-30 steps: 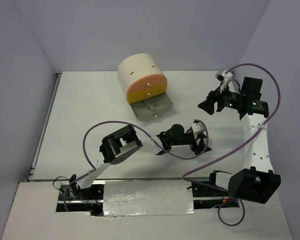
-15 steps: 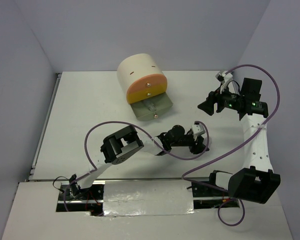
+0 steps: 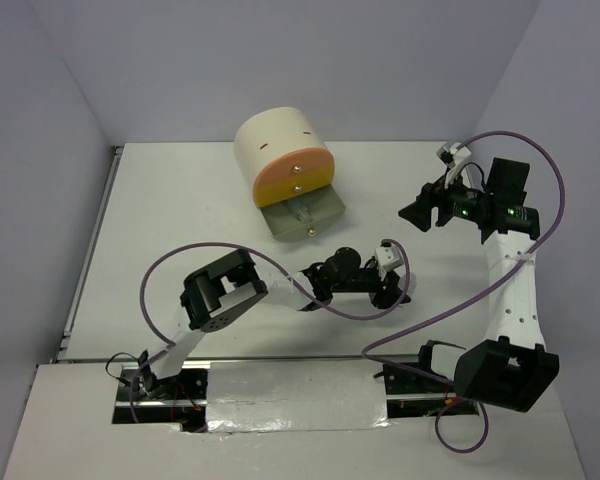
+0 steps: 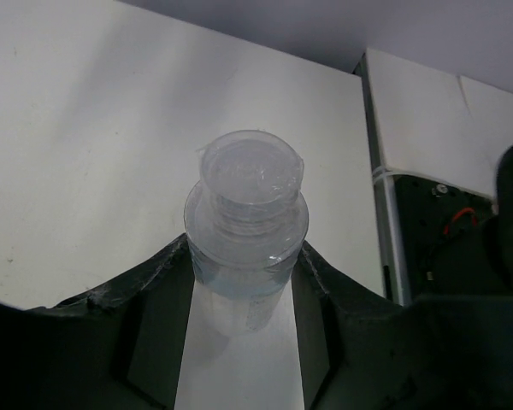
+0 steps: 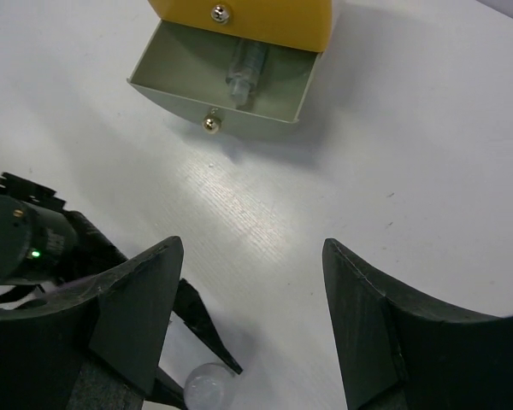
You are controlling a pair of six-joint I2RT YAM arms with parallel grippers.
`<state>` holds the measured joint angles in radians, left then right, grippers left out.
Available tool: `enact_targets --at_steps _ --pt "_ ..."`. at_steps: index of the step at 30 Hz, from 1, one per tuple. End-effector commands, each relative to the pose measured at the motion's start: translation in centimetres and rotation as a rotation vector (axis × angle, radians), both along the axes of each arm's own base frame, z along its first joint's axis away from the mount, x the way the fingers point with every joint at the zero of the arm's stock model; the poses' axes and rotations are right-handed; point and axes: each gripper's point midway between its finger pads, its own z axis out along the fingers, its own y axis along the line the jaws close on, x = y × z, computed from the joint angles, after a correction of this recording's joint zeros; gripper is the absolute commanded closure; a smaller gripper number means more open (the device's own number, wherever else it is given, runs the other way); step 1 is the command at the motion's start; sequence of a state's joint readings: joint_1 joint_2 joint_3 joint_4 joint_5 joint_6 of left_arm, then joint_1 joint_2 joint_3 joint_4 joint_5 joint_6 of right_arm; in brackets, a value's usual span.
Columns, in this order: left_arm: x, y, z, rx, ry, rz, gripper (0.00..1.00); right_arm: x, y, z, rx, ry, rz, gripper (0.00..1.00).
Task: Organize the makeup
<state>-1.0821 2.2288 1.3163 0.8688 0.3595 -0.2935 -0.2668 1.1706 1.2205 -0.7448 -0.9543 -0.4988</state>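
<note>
**Left arm draws back, bottle in its grip**

Since a second ago the left arm has folded its elbow leftward and its jaws have narrowed; the left gripper (image 3: pixel 395 288) now clamps the clear bottle (image 4: pixel 246 213) by its body, cap past the fingertips, low over the table (image 3: pixel 180 220), ready for carrying; the right gripper (image 5: pixel 250 265) hovers spread and empty, apparently leaving the way free; the open drawer (image 5: pixel 239 121) holds a second bottle (image 5: pixel 244 68), so probably this one goes there.

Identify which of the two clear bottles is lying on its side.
The bottle inside the open drawer, lying flat. The other bottle stands upright between the left gripper's fingers.
</note>
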Motion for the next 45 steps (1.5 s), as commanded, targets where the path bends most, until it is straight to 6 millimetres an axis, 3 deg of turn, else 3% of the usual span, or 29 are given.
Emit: enact_targets --at_steps 1,5,6,7,8,9,10,11,13,14,15,19,20,21,22,23,24,25,26,27,32,40,42,43,45 --pt "-0.3 1.0 8.5 -0.156 -0.086 -0.014 1.00 -0.3 0.0 1.4 0.006 -0.058 -0.004 0.26" --pt "0.0 3.5 9.1 -0.093 -0.080 0.003 1.00 -0.2 -0.4 1.6 -0.002 -0.065 -0.020 0.26" --pt "0.5 4.1 10.5 -0.087 -0.089 0.011 1.00 -0.2 -0.5 1.6 -0.004 -0.064 -0.022 0.26" --pt "0.5 5.0 8.1 0.034 -0.028 0.005 1.00 -0.2 -0.6 1.6 -0.007 -0.065 -0.026 0.26" --pt "0.9 5.6 7.7 0.085 -0.027 0.002 1.00 -0.2 -0.6 1.6 -0.009 -0.066 -0.030 0.26" --pt "1.8 6.4 8.5 0.111 -0.032 0.013 1.00 -0.1 -0.7 1.7 -0.008 -0.068 -0.033 0.26" --pt "1.7 7.8 6.9 0.196 0.004 0.015 1.00 0.0 -0.8 1.8 -0.013 -0.072 -0.040 0.26" --pt "2.0 8.7 6.9 0.221 -0.018 0.017 1.00 0.1 -1.0 1.8 -0.013 -0.071 -0.048 0.26" --pt "3.4 11.2 7.6 0.254 -0.029 0.060 1.00 0.4 -1.2 2.3 -0.012 -0.085 -0.061 0.26" --pt "3.7 12.7 6.6 0.327 -0.019 0.071 1.00 0.6 -1.5 2.5 -0.011 -0.087 -0.071 0.26" --pt "5.1 13.9 7.9 0.334 -0.032 0.107 1.00 0.8 -1.7 2.6 -0.011 -0.093 -0.077 0.26" --pt "9.0 18.0 8.4 0.504 -0.068 0.215 1.00 1.8 -2.2 2.8 -0.003 -0.086 -0.096 0.26" --pt "9.9 19.7 7.7 0.595 -0.078 0.258 1.00 2.2 -2.2 2.6 0.002 -0.082 -0.094 0.26" --pt "11.8 19.8 9.1 0.605 -0.102 0.299 1.00 2.4 -2.3 2.3 0.002 -0.078 -0.094 0.26" --pt "12.8 20.4 9.4 0.639 -0.111 0.327 1.00 2.6 -2.4 2.2 0.002 -0.078 -0.092 0.26" --pt "14.2 20.4 11.5 0.638 -0.161 0.357 1.00 3.1 -2.5 1.9 0.004 -0.072 -0.090 0.26" --pt "15.3 21.4 10.3 0.715 -0.152 0.393 1.00 3.3 -2.5 1.7 0.005 -0.069 -0.088 0.27" --pt "16.0 21.7 10.5 0.740 -0.173 0.404 1.00 3.5 -2.6 1.9 0.005 -0.073 -0.084 0.26" --pt "17.0 21.5 12.2 0.730 -0.205 0.433 1.00 3.8 -2.6 1.6 0.007 -0.066 -0.079 0.27" --pt "17.7 22.2 11.0 0.796 -0.200 0.455 1.00 4.1 -2.6 1.8 0.007 -0.070 -0.074 0.26" --pt "20.4 23.9 9.5 0.977 -0.248 0.523 1.00 5.1 -2.8 1.6 0.027 -0.062 -0.063 0.26" --pt "21.6 26.4 7.6 1.103 -0.278 0.577 0.97 6.0 -2.7 0.0 0.053 -0.016 -0.044 0.26" --pt "21.7 26.7 6.9 1.120 -0.273 0.583 0.88 6.0 -2.6 -0.4 0.053 -0.005 -0.039 0.26" --pt "21.7 26.7 6.7 1.124 -0.268 0.586 0.75 6.1 -2.7 -0.6 0.052 -0.001 -0.038 0.26" --pt "21.7 26.6 6.7 1.113 -0.259 0.596 0.62 6.0 -2.5 -0.8 0.045 0.003 -0.032 0.26"
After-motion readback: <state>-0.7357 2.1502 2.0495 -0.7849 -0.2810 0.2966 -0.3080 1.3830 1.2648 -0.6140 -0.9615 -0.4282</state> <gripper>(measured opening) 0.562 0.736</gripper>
